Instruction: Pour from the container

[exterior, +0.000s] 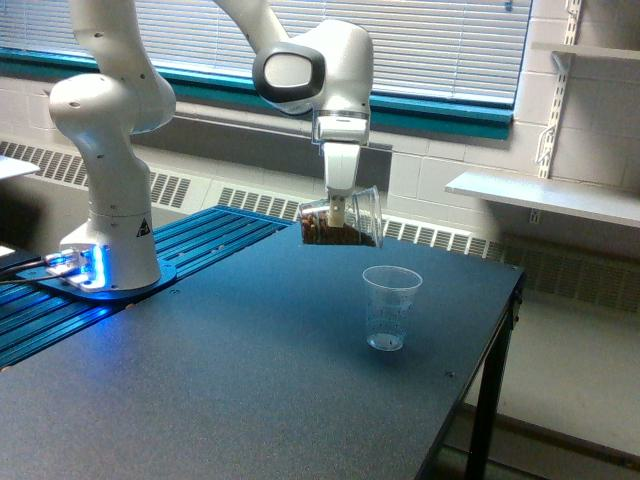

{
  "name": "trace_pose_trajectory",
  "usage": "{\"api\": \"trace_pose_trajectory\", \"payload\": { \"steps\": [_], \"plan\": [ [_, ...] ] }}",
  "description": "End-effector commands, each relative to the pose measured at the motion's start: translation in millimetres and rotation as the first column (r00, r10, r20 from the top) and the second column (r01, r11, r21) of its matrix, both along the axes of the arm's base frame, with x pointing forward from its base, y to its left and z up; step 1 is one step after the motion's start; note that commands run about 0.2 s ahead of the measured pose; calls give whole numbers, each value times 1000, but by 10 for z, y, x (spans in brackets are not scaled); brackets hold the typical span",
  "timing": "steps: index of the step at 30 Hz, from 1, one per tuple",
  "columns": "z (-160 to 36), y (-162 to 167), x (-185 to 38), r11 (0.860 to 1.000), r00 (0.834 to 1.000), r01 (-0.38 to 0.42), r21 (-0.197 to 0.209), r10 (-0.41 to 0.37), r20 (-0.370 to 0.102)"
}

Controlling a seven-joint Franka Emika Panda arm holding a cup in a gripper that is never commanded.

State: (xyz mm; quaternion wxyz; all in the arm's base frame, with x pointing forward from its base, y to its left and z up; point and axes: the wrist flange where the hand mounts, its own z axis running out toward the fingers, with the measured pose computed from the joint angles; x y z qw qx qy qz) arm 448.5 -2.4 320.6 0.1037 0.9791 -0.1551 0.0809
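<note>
Container (340, 220) above table (200, 400), seemingly left of cup (390, 307)

A dark, matte table (250, 380) fills the lower part of the exterior view, its top finely speckled and its black leg showing at the exterior view's right corner. A small clear plastic cup (391, 307) stands upright on it, toward the exterior view's right and back from the near edge, with printed marks on its wall. At the exterior view's left, a blue ribbed metal platform (190, 250) borders the table, and the robot's white base (110, 240) stands on that platform, glowing blue at its foot.
</note>
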Motion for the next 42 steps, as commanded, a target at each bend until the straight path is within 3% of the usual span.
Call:
{"api": "trace_pose_trajectory", "payload": {
  "steps": [1, 29, 42],
  "plan": [
    [24, 48, 59, 1000, 1000, -8, -25, 8, -8],
    [10, 176, 132, 985, 991, -91, -148, 75, -110],
    [32, 250, 119, 980, 987, -107, -165, 85, -134]
  ]
}}
